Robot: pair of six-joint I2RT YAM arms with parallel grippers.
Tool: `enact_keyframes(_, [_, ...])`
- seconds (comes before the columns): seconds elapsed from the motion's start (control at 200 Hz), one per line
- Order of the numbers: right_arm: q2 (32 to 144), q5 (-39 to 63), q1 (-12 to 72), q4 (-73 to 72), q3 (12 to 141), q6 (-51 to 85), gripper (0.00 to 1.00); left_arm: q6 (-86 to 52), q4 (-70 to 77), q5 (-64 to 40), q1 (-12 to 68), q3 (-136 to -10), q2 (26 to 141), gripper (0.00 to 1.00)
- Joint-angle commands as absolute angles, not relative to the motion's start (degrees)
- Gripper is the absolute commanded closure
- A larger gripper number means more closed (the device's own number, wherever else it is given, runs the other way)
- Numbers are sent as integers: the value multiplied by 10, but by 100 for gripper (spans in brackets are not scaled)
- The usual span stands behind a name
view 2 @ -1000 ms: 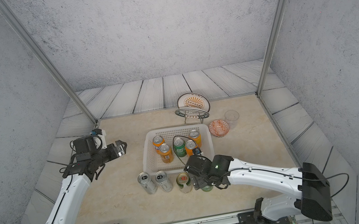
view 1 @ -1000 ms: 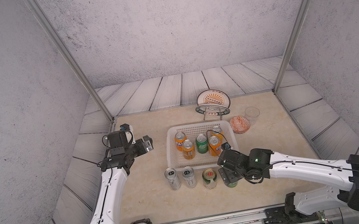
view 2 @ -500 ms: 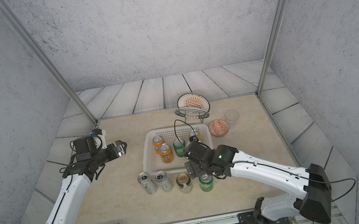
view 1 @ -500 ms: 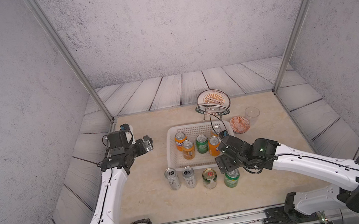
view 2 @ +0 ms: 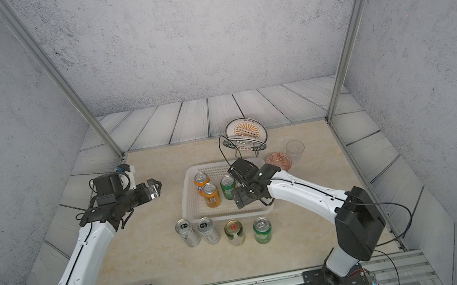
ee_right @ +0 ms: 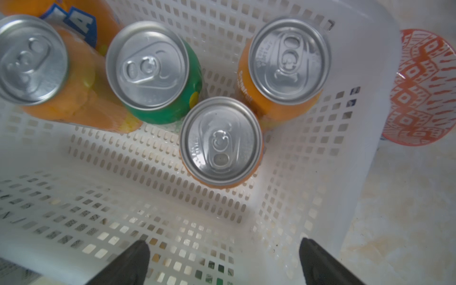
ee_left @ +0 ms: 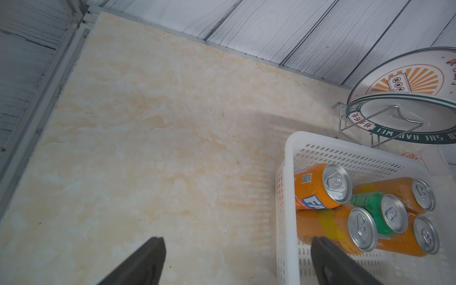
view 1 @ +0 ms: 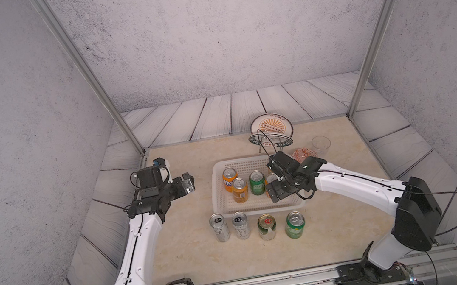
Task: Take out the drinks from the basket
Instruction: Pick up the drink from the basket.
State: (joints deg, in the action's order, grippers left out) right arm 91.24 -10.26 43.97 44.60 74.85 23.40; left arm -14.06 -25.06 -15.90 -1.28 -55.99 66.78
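Currently the basket sits on the counter w/ 5 cans upright inside: 4 orange + 1 green can. Outside, in a row just in front of the basket's near wall, stand 2 slim silver-white cans, a green can w/ gold band and a plain green can, all upright. R claw: jaws wide, empty, hovering above the basket's near right part. The nearest orange can stands just ahead of the jaws, not between them. L claw: jaws wide, empty, over bare counter left of the basket. Plate rack, red-patterned bowl and glass cup stand by the basket's far right corner.
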Motion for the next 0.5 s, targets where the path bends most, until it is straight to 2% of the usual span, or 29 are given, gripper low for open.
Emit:
enact_keyframes(0.0, [961, -88, 433, 467, 792, 198, 1, -134, -256, -157, -18, -571, 667, 1])
enact_keyframes(0.495, [1086, -60, 399, 455, 869, 170, 3, -134, -255, -162, -18, -571, 665, 1])
